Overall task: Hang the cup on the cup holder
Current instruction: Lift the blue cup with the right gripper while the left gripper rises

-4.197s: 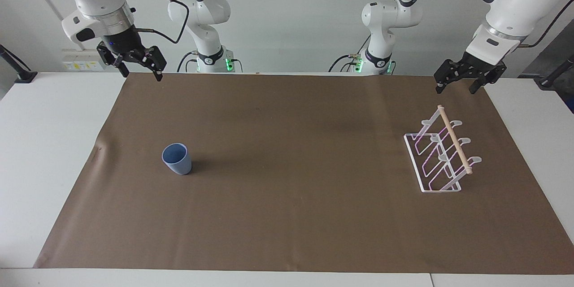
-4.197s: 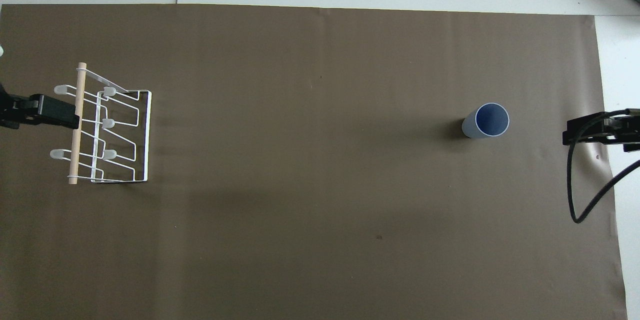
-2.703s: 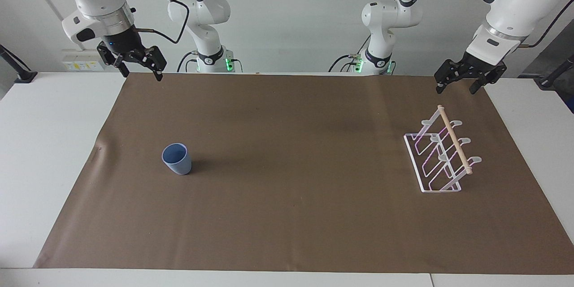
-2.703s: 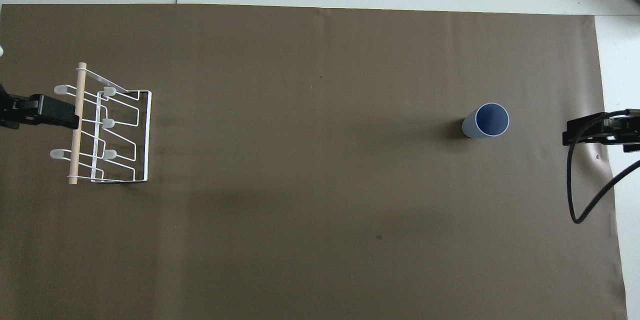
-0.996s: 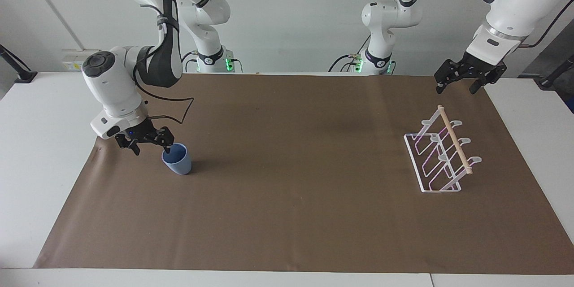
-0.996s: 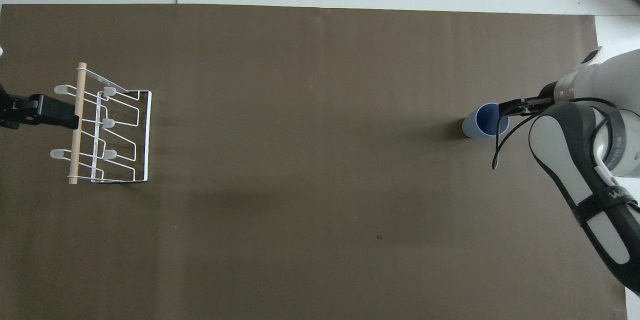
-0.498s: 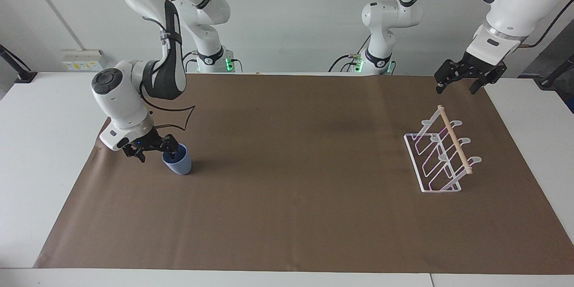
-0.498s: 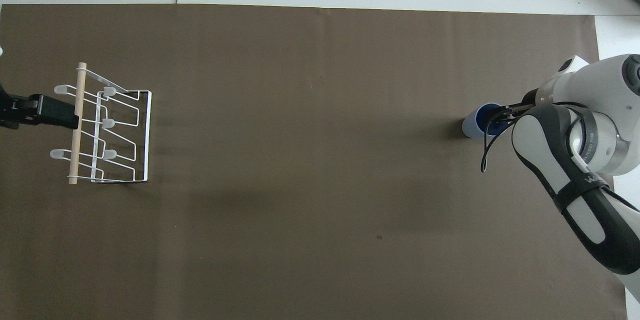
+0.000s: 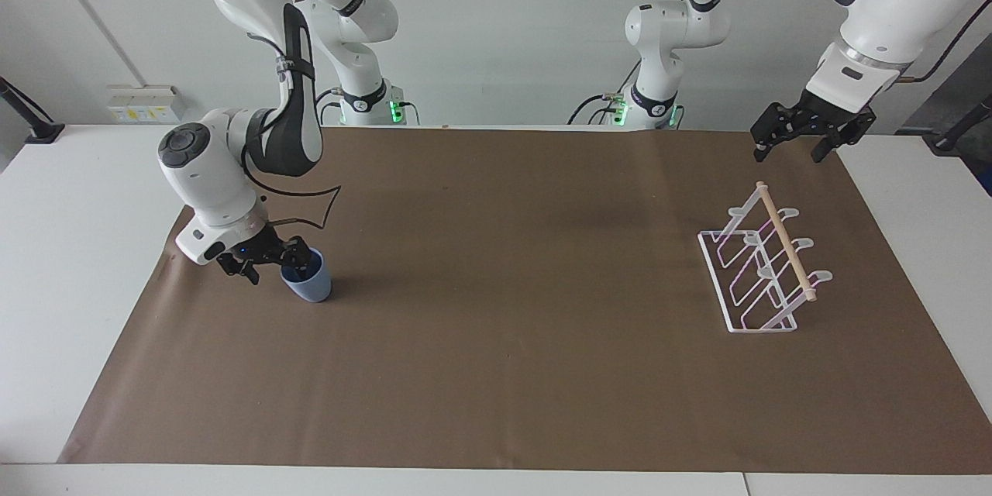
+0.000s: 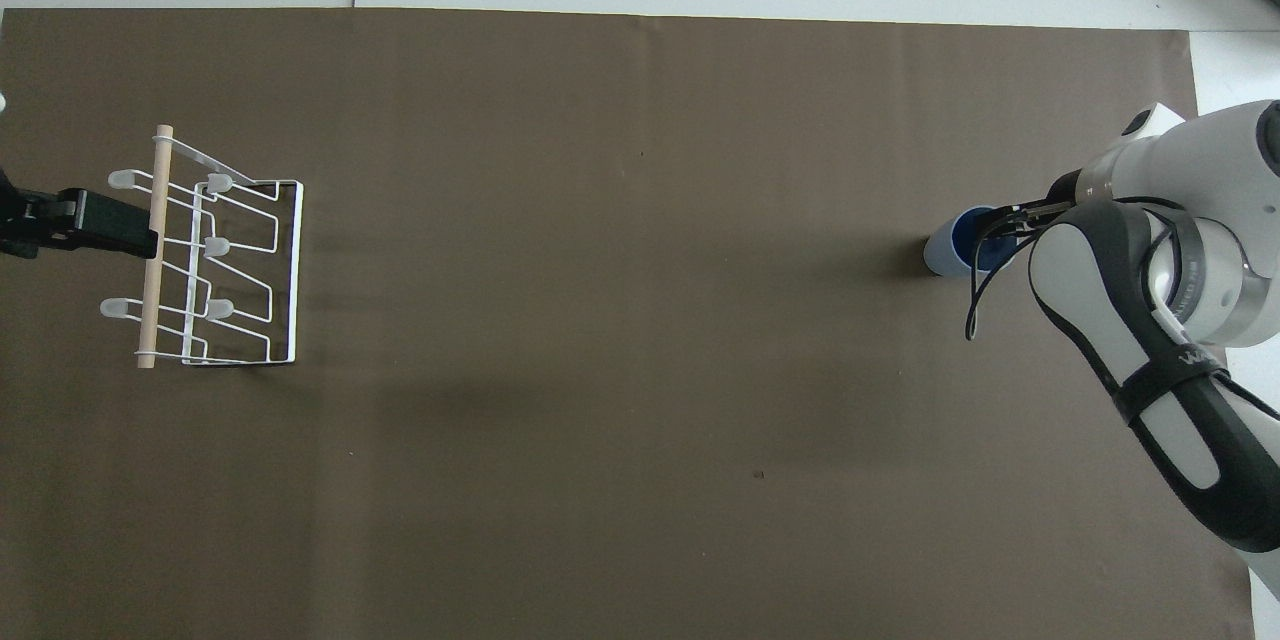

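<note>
The blue-grey cup (image 9: 311, 287) stands upright on the brown mat toward the right arm's end of the table, and it also shows from above (image 10: 946, 252). My right gripper (image 9: 273, 266) is down at its rim, open, one finger inside the cup's mouth and the other outside its wall. The overhead view has the right arm covering part of the cup. The white wire cup holder (image 9: 763, 273) with its wooden dowel stands toward the left arm's end (image 10: 222, 260). My left gripper (image 9: 789, 153) waits open in the air, over the mat's edge beside the holder.
A brown mat (image 9: 504, 341) covers most of the white table (image 9: 70, 248). A black cable (image 9: 310, 205) loops from the right arm's wrist over the mat beside the cup. The robot bases stand at the table's edge.
The right arm came down from its raised rest to the cup and set its fingers astride the rim, and they have begun to narrow. Cup, holder and left arm stayed put.
</note>
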`<act>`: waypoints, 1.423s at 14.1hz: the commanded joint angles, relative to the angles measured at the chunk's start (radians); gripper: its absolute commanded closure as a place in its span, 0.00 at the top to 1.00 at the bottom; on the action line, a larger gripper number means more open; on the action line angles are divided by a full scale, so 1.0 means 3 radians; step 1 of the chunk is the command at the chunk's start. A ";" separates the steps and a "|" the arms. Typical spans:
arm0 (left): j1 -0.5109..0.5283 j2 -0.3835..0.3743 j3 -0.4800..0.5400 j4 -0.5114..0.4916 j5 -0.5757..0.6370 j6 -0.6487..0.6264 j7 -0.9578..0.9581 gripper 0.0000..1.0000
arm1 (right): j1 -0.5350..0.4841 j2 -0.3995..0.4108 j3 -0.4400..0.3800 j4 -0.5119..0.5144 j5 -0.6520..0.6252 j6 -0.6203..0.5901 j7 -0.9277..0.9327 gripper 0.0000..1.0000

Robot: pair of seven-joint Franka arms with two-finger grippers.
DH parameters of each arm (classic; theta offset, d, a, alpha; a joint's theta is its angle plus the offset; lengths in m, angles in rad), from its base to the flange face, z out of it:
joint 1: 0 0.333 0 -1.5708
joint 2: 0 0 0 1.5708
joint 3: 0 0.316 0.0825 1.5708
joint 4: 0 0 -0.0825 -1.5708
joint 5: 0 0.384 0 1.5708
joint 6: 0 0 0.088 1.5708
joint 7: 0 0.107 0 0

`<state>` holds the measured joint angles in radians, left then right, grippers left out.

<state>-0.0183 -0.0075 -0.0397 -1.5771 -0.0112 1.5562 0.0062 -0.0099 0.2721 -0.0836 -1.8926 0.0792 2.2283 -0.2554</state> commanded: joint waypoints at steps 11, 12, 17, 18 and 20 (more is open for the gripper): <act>0.0045 -0.0057 0.0005 -0.0081 0.0063 -0.0013 0.0020 1.00 | -0.0008 -0.0038 0.0033 0.0070 0.0329 -0.0156 -0.0136 0.00; 0.0046 -0.0057 0.0005 -0.0076 0.0058 0.0002 0.0010 1.00 | -0.0003 -0.0053 0.0038 0.0131 0.0329 -0.0217 -0.0135 0.00; 0.0046 -0.0052 -0.0001 -0.0066 0.0058 -0.0008 0.0000 1.00 | -0.0008 -0.0094 0.0100 0.0530 0.0955 -0.0622 -0.0273 0.00; 0.0041 -0.0052 -0.0001 -0.0066 0.0043 -0.0018 0.0000 1.00 | -0.0008 -0.0094 0.0110 0.0591 0.1140 -0.0627 -0.0279 0.00; 0.0040 -0.0052 -0.0011 -0.0071 0.0012 -0.0023 0.0000 1.00 | -0.0023 -0.0079 0.0110 0.0805 0.1356 -0.0779 -0.0269 0.00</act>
<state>-0.0137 -0.0075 -0.0352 -1.5782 -0.0113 1.5531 0.0061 -0.0039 0.2425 -0.0559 -1.7157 0.4148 2.0501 -0.3096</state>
